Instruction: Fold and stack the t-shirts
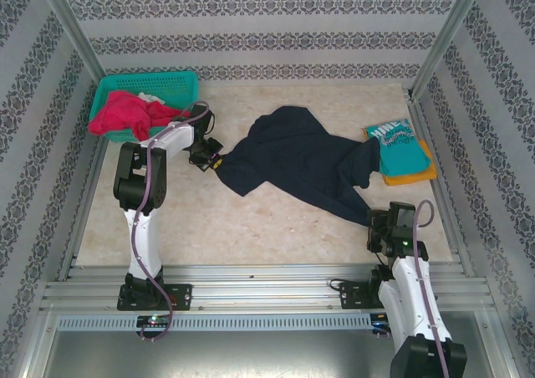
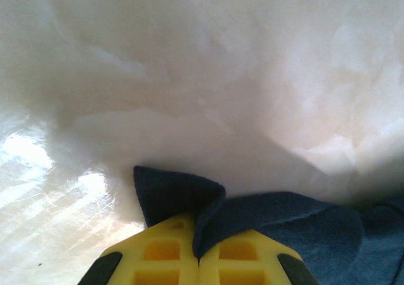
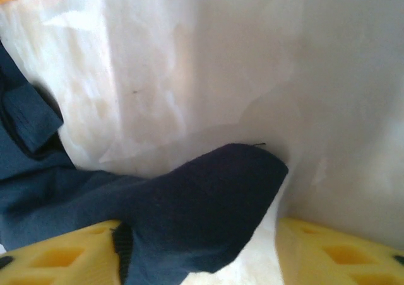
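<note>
— While the left hand pinches a corner of the navy t-shirt between fully closed fingers, where is the right hand?

— Fingers apart, astride the shirt's near hem, gripping nothing. That shirt sprawls across mid-bench. A teal t-shirt lies on an orange t-shirt at the right edge, and a pink-red t-shirt spills from the basket at far left.

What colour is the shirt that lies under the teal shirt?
Orange. The orange shirt shows best in the top external view, beneath the teal shirt.
</note>
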